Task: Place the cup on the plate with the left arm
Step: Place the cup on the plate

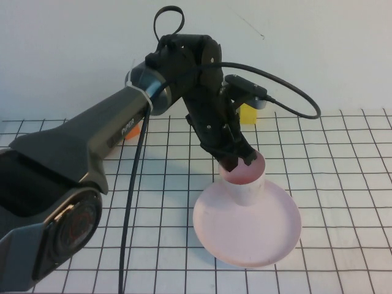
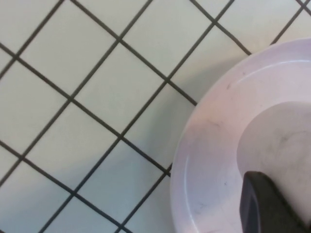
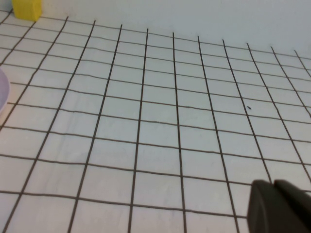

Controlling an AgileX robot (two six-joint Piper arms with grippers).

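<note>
The pale pink cup (image 1: 244, 185) stands upright on the round pale pink plate (image 1: 269, 236), toward the plate's far side. My left gripper (image 1: 239, 161) reaches down from the dark arm onto the cup's far rim, its fingers straddling the wall and shut on it. In the left wrist view one dark finger (image 2: 265, 204) lies against the cup (image 2: 279, 141), with the plate's rim (image 2: 194, 160) beneath it. My right gripper (image 3: 279, 208) is out of the high view and hangs shut and empty over bare grid cloth.
A yellow block (image 1: 248, 114) sits behind the left gripper; it also shows in the right wrist view (image 3: 26, 8). An orange fruit (image 1: 131, 132) is half hidden behind the left arm. White cloth with a black grid covers the table.
</note>
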